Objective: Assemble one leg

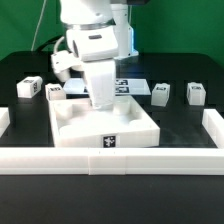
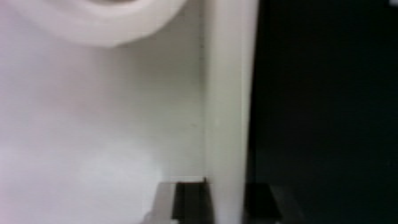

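Observation:
The large white tray-like panel (image 1: 105, 128) lies in the middle of the black table. My gripper (image 1: 102, 100) reaches down onto its far rim. In the wrist view my gripper (image 2: 230, 188) has one dark finger (image 2: 191, 206) inside the panel and the other outside over the black table, with the white rim (image 2: 228, 110) filling the gap between them. A round corner hole (image 2: 107, 18) shows in the panel. Several small white legs with tags stand behind the panel: two at the exterior view's left (image 1: 29, 88) (image 1: 54, 92) and two at its right (image 1: 161, 94) (image 1: 194, 94).
The marker board (image 1: 128, 86) lies flat behind the panel, partly hidden by the arm. A low white wall (image 1: 110, 160) runs along the front, with side pieces at the left (image 1: 4, 120) and right (image 1: 214, 125).

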You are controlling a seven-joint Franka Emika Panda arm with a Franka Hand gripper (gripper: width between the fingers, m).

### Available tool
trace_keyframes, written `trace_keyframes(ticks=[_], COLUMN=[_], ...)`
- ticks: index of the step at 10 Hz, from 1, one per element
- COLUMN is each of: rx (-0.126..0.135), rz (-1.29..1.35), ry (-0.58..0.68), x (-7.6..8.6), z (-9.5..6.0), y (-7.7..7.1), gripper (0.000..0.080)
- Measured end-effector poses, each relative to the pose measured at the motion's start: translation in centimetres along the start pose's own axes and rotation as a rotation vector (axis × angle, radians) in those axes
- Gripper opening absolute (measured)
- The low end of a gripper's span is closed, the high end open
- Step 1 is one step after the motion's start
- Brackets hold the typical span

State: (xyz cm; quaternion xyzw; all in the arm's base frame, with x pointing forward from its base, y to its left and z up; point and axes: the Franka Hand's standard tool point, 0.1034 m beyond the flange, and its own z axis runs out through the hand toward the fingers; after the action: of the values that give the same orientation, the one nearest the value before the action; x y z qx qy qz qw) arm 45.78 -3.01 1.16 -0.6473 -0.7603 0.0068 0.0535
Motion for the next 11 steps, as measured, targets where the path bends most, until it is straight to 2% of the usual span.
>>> trace_keyframes(ticks=[2,3,6,10,11], rx=[-0.014,-0.03,-0.052,-0.065,-0.062], rz=[0.057,0.113,0.258,0.276,0.255], ry=[0.01,0.015,0.026,0.032,0.032], x=[2.0,3.5,7.8,10.5,10.4], z=[0.1,0.2,0.3,0.1,0.3], y=[0.7,1.3,3.1,4.5,4.4], gripper=[0.0065,0.0065,0.0064,0.0064,0.0064])
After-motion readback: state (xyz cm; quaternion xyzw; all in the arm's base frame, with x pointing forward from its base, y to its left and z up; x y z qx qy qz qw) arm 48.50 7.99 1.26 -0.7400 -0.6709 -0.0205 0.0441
